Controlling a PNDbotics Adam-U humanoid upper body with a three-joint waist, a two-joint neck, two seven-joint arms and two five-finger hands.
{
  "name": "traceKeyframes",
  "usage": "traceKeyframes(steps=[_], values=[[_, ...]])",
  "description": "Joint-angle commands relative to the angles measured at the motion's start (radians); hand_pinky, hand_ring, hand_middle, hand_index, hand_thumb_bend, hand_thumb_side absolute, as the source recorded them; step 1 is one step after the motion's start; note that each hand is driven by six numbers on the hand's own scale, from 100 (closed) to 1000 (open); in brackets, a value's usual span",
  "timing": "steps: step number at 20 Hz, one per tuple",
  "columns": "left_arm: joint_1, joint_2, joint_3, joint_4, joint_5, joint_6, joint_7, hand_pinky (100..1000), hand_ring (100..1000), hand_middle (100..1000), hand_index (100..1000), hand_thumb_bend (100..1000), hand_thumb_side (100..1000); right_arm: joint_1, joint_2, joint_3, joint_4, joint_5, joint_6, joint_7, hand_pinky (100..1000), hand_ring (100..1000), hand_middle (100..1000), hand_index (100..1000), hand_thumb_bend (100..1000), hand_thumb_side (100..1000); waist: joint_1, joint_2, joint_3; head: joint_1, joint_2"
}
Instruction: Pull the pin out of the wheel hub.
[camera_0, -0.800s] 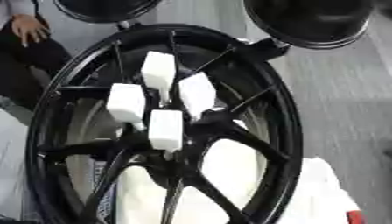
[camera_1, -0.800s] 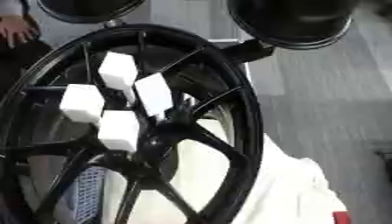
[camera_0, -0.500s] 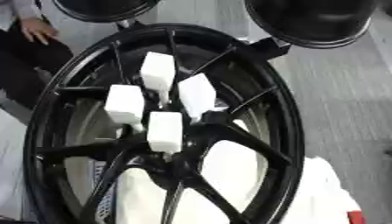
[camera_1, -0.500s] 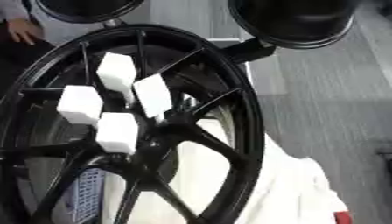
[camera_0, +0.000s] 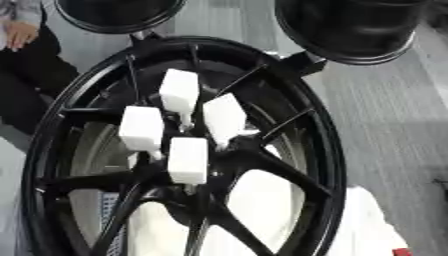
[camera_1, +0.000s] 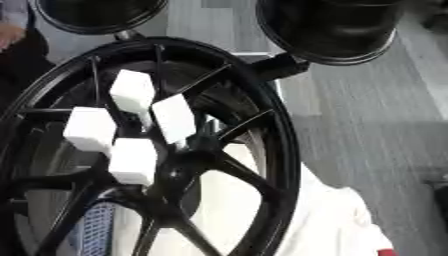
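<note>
Black wheel hub (camera_0: 262, 165) lies flat. Four white block-headed pins (camera_0: 188, 160) cluster at its centre, apparently still seated. Neither hand shows, so their state cannot be told.

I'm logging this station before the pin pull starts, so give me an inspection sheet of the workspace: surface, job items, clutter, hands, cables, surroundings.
Surface: white cloth under the wheel, grey floor to the right.
Job's things: black spoked wheel fills the view; four white block-headed pins stand clustered at its hub, none pulled out yet.
Clutter: two round black objects, one at top left and one at top right; a perforated panel shows through the lower spokes.
Hands: nothing seen of either robot hand.
Cables: nothing seen.
Surroundings: a person's hand and dark clothing at the upper left edge, not touching the wheel.
</note>
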Motion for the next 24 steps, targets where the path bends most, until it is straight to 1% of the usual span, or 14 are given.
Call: traceKeyframes(steps=[1,5,8,11,13,15,18,24], values=[[-0.006,0.037,-0.001,-0.022,-0.006,-0.001,-0.005,793,703,599,805,100,614,-0.003,-0.151,-0.004,-0.018,0.024,0.024,0.070,886,798,724,797,100,100,-0.004,-0.024,-0.003,0.003,-0.013],[-0.003,0.044,-0.003,-0.022,-0.008,0.000,-0.006,793,703,600,805,100,613,-0.051,-0.285,0.013,-0.018,0.019,0.044,0.171,902,822,743,798,100,100,-0.010,-0.033,-0.007,0.001,-0.014],[0.000,0.049,-0.005,-0.022,-0.008,0.001,-0.008,794,704,600,805,100,612,-0.102,-0.363,0.042,-0.018,-0.004,0.041,0.240,908,831,750,799,111,100,-0.014,-0.038,-0.009,-0.002,-0.018],[0.000,0.053,-0.008,-0.022,-0.007,0.001,-0.011,794,704,600,805,100,612,-0.152,-0.425,0.082,-0.018,-0.031,0.018,0.305,912,841,759,800,130,108,-0.018,-0.041,-0.007,-0.008,-0.023],[-0.001,0.056,-0.011,-0.022,-0.007,0.002,-0.015,794,704,600,805,100,613,-0.190,-0.458,0.113,-0.018,-0.049,-0.009,0.356,912,846,764,802,130,153,-0.021,-0.041,-0.004,-0.014,-0.027],[-0.003,0.057,-0.014,-0.022,-0.006,0.002,-0.018,794,704,600,805,100,613,-0.231,-0.483,0.145,-0.018,-0.069,-0.036,0.411,912,847,767,803,132,186,-0.025,-0.041,0.002,-0.021,-0.032],[-0.006,0.058,-0.019,-0.022,-0.004,0.003,-0.023,794,704,601,805,100,614,-0.294,-0.501,0.187,-0.018,-0.092,-0.066,0.463,912,848,768,803,136,206,-0.032,-0.039,0.012,-0.033,-0.041],[-0.012,0.059,-0.025,-0.022,0.002,0.005,-0.032,795,705,601,805,100,614,-0.410,-0.504,0.261,-0.018,-0.119,-0.095,0.544,909,848,769,803,123,240,-0.039,-0.041,0.031,-0.056,-0.052]])
